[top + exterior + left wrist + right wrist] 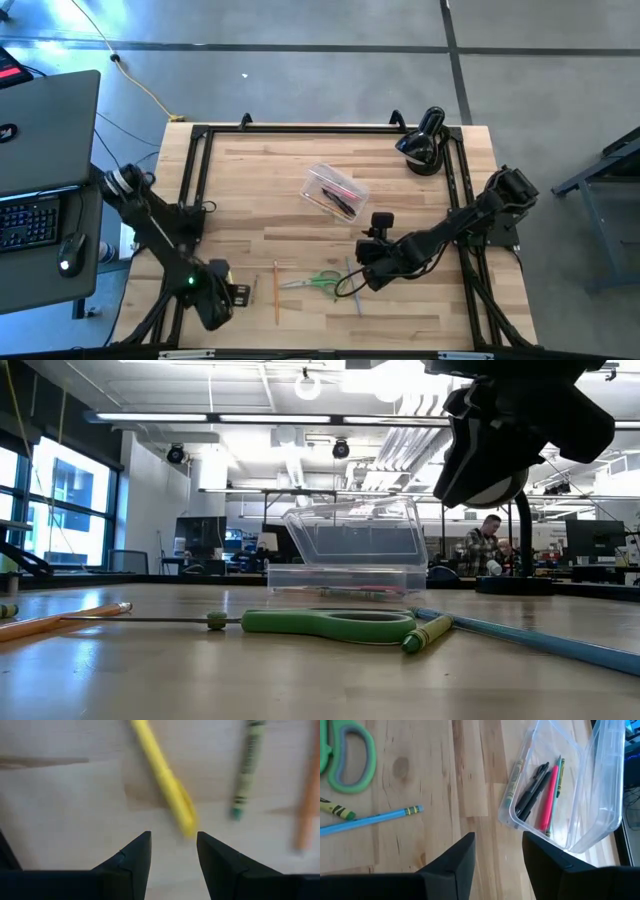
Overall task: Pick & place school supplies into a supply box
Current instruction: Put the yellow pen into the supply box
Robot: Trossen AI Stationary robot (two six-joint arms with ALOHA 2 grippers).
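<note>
High view: my two dark arms work a wooden table (pixel 420 215), the clear supply box (pixel 335 190) lying near its middle with its lid tipped open. My right gripper (pixel 498 851) hangs above the boards between the box and the green-handled scissors (pixel 318 282), its fingers (pixel 457 862) parted and holding nothing. From that wrist I see the box just ahead, already carrying dark pens (pixel 534 790), a pink pen (pixel 550 797) and a crayon (pixel 559 776), with another crayon (pixel 512 785) lying along its wall. A blue pencil (pixel 372 819) rests on the wood near the scissors' handle loops, and a yellow-green crayon (pixel 335 809) lies beside it.

My left gripper (pixel 173 851) sits low at the near left corner of the table, fingers (pixel 132 862) spread and empty. A yellow pen (pixel 165 777) lies on the wood just beyond their tips, with a green crayon (pixel 246 770) and an orange pencil (pixel 309 800) farther to one side.

At table height the scissors lie flat in front of the box, the blue pencil angling off beside them. A black rounded device (pixel 425 143) stands at the far right corner. A person (pixel 487 545) shows in the room beyond.
</note>
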